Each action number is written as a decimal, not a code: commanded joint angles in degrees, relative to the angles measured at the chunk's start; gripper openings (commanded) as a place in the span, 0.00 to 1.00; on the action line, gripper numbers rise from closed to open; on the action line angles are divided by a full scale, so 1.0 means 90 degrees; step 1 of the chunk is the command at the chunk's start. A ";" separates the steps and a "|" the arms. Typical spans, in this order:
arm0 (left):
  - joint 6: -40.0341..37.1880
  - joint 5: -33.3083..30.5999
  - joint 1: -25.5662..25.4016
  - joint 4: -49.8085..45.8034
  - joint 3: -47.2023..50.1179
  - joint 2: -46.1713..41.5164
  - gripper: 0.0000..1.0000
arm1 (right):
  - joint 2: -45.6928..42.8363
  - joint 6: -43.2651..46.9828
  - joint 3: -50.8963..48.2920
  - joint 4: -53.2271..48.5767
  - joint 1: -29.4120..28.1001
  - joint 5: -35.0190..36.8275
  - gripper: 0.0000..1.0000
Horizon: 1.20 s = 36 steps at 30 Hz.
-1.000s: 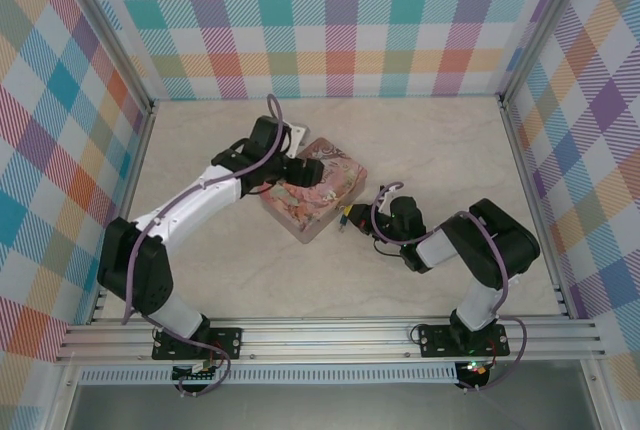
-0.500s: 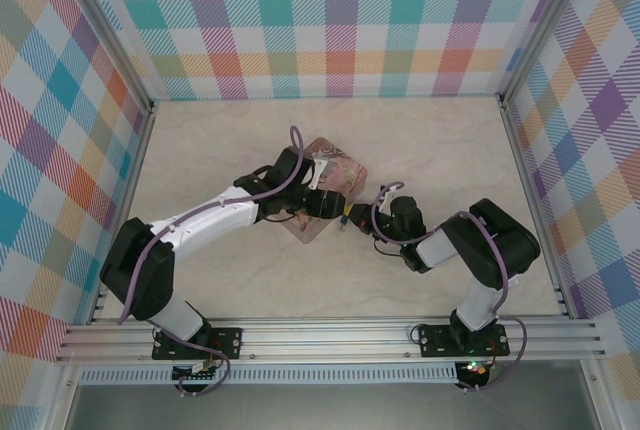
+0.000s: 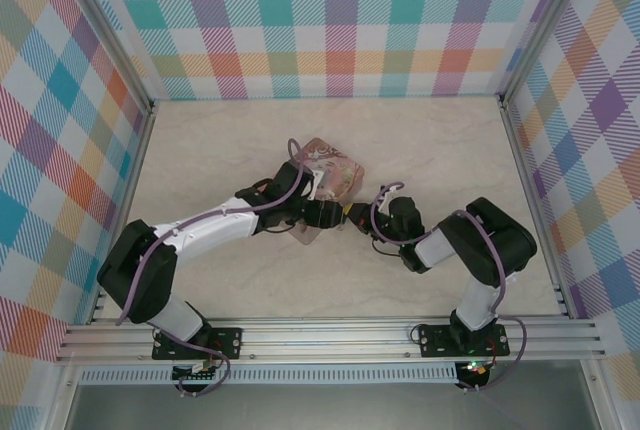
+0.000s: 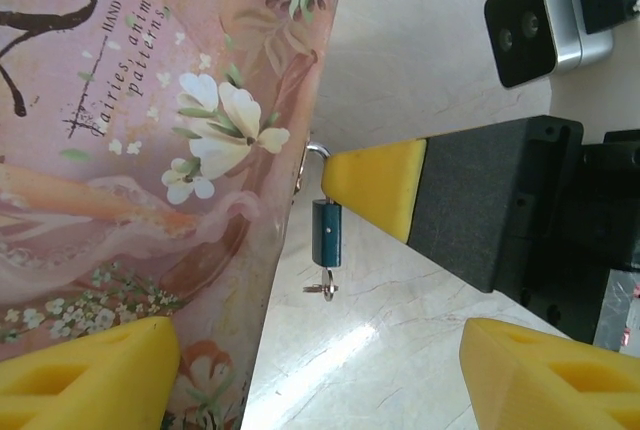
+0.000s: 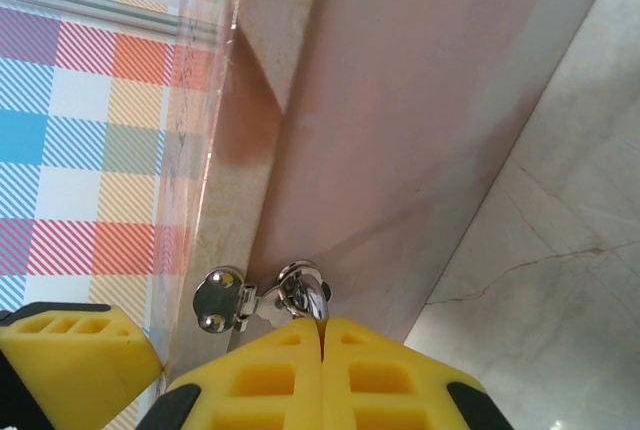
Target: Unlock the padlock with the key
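The left gripper (image 3: 322, 214) gaped wide, facing the right gripper (image 3: 356, 215) at the pink tin's (image 3: 338, 172) near right edge. From the left wrist, the tin read "HAND PAINTED", and the padlock (image 4: 327, 233) hung against its side with the key (image 4: 322, 290) in it. From the right wrist, the right gripper was pinched shut on the shackle (image 5: 303, 290).

The padlock (image 4: 327, 233) sits between tin (image 4: 150, 150) and right gripper (image 4: 345, 178), key (image 4: 322, 290) at its end.

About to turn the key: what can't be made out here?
- Left wrist view: the padlock shackle's top is covered by a finger of the right gripper; latched or released, unclear.
- Left wrist view: the key is tiny and blurred; its depth is unclear.
- Right wrist view: padlock body hidden under the shut fingers.
- Top view: padlock too small.
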<state>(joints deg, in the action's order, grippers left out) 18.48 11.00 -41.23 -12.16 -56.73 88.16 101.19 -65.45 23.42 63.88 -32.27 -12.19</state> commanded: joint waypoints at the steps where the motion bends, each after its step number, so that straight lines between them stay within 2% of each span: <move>1: 0.0178 -0.0187 -0.0091 -0.0777 0.0417 -0.0012 0.75 | 0.0199 -0.0226 0.0266 0.0714 0.0002 0.0321 0.04; 14: 0.0292 -0.0426 -0.0088 -0.0738 0.0726 -0.0241 0.76 | 0.0229 -0.0079 0.0540 0.0598 0.0187 0.0658 0.04; 23: 0.0215 -0.0447 0.0191 -0.0876 0.0839 -0.0639 0.77 | -0.0422 0.0436 0.0193 0.0029 0.0342 0.0848 0.04; 26: 0.0235 -0.0451 0.0334 -0.0891 0.0886 -0.0738 0.77 | -0.0568 0.0577 0.0188 -0.0076 0.0382 0.0661 0.04; 36: -0.0146 -0.0270 0.1161 -0.1079 0.0581 -0.0733 0.80 | -0.2545 0.2586 0.0676 -0.4581 0.0381 -0.0258 0.05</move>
<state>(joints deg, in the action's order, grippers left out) 18.83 8.95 -32.75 -15.75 -51.22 80.60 81.91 -50.33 27.22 37.63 -29.04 -10.20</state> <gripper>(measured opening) 0.795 0.059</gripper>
